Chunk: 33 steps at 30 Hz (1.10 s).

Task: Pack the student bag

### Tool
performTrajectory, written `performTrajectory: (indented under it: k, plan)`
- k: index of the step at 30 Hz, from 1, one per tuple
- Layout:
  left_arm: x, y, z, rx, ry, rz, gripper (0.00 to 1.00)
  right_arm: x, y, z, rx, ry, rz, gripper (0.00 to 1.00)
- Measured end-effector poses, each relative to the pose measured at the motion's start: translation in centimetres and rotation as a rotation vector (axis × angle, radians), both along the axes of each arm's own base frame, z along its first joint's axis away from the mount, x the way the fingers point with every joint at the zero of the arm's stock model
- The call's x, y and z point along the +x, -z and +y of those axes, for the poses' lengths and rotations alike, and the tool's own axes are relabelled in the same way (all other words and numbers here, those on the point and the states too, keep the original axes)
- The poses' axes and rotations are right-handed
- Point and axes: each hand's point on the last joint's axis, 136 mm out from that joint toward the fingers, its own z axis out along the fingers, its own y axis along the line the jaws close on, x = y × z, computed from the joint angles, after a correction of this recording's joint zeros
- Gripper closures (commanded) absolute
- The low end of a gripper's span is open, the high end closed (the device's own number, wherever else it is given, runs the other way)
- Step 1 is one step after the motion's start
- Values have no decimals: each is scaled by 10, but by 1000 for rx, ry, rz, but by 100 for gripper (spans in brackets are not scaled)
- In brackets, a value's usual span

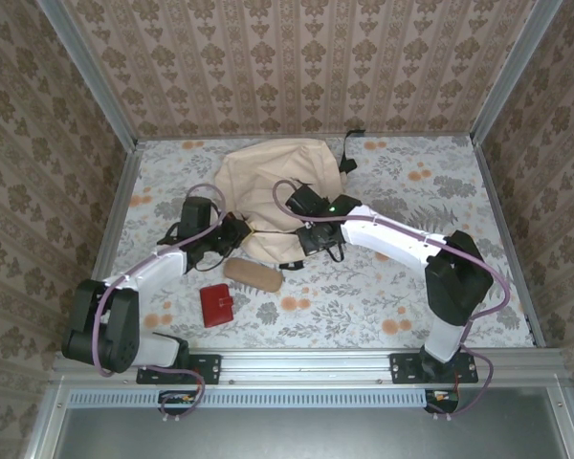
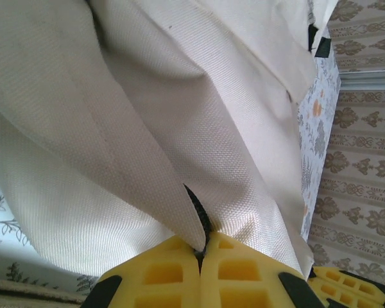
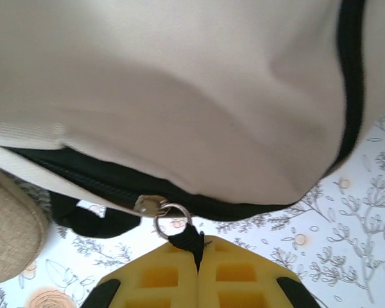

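From above, the silver metal rail (image 1: 306,361) at the near edge of the bench lies closest, with both arm bases bolted to it. Beyond it, on the floral-patterned bench (image 1: 392,287), a small red square wallet (image 1: 215,304) lies just beside a tan oblong fabric pouch (image 1: 253,274). The large cream soft-fabric backpack (image 1: 268,172) lies flat toward the far middle of the bench. A black strap (image 1: 348,153) trails from its far right corner. The left end effector (image 1: 231,232) meets the backpack's near left edge. The right end effector (image 1: 318,237) sits at its near edge, right of centre.

In the left wrist view, the yellow ribbed fingers (image 2: 167,276) come first, pressed fully together. The left end effector (image 2: 202,247) pinches a fold of the backpack (image 2: 179,128), and a thin dark strip (image 2: 199,215) runs into the pinch. Whether that strip is zipper tape or a pull, I cannot tell. The cloth rises from the grip in tented folds.

In the right wrist view, the yellow fingers (image 3: 237,276) are likewise closed tight. The right end effector (image 3: 199,247) grips a black fabric pull tab (image 3: 187,239). The tab is looped through a small silver ring (image 3: 172,218) on the metal zipper slider (image 3: 151,205). The slider sits on the dark zipper (image 3: 102,179) along the backpack's lower edge. The pouch (image 3: 9,224) lies at the left, just beside the backpack (image 3: 179,96).
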Motion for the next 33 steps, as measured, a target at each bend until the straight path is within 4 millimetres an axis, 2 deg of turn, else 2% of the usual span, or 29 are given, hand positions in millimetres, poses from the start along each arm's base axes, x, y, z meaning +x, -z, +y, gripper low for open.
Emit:
performTrajectory:
  k: [5,9,13,17,20,22,26,30,33]
  plan:
    - [25,-18,-4,15,18,-54,100,12,-17,-26,-13,64,-45,100]
    - [42,-23,-14,15,55,-75,100,15,-31,-48,3,111,-79,100]
    - [49,-25,-42,18,143,-95,100,0,-37,-64,24,116,-87,100]
    - [52,-24,-68,31,221,-108,100,-27,-37,-68,82,75,-50,100]
    - [54,-21,-79,39,258,-106,100,-49,-36,-61,152,28,-14,100]
    - [57,-21,-81,50,271,-107,100,-61,-37,-50,211,-16,6,100]
    - [63,-21,-72,91,266,-109,100,-73,-35,-21,305,-88,47,100]
    - [71,-18,-44,137,212,-97,94,-70,-26,12,363,-136,87,100]
    - [74,-19,-13,172,146,-96,80,-59,-17,34,381,-151,110,100]
